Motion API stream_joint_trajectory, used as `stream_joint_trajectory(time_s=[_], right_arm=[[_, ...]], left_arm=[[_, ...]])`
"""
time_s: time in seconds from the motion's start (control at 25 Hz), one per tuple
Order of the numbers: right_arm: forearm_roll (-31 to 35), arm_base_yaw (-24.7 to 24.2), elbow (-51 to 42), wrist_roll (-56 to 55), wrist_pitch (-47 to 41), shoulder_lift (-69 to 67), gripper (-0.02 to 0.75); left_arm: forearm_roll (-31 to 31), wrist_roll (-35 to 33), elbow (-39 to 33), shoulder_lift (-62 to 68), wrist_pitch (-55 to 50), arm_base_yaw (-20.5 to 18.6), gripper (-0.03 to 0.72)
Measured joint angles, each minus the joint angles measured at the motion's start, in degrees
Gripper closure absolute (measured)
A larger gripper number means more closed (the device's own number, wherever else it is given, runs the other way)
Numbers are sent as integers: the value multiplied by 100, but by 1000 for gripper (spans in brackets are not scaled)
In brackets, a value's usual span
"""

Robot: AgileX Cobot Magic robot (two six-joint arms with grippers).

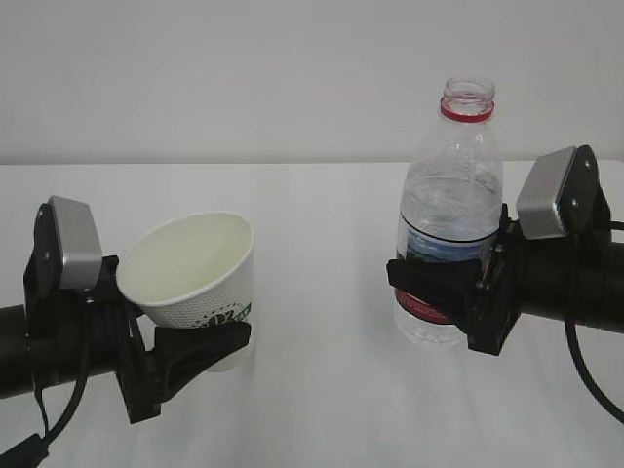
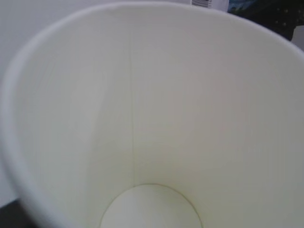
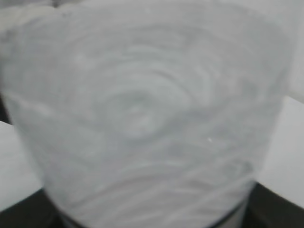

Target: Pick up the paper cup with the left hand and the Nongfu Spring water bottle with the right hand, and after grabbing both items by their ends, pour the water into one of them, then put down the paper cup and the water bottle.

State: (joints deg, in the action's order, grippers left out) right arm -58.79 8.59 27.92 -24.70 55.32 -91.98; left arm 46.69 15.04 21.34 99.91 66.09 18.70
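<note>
Left hand [image 1: 195,356] clamped on paper cup [image 1: 195,273] base, cup tilted, mouth toward 11 o'clock. Right hand [image 1: 444,292] clamped around Nongfu Spring water bottle [image 1: 453,195] lower body, upright, uncapped, at 3 o'clock of cup, well apart.

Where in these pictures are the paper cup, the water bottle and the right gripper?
paper cup [image 1: 195,263]: exterior view, inner wall below the rim.
water bottle [image 1: 450,200]: exterior view, clear body above the label.
right gripper [image 1: 439,283]: exterior view, black finger across the bottle.
</note>
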Motion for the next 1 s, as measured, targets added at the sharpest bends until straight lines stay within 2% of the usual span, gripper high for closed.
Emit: stream_joint_trajectory(time_s=[0.28,0.52,1.0], right_arm=[[0,0,0,0,0,0,262],[0,0,0,0,-25,5,262],[0,0,0,0,-98,5,262]], left_arm=[[392,120,331,0,-244,124,115],[486,145,715,0,-819,740,115],[434,278,843,0,-1038,1432,115]])
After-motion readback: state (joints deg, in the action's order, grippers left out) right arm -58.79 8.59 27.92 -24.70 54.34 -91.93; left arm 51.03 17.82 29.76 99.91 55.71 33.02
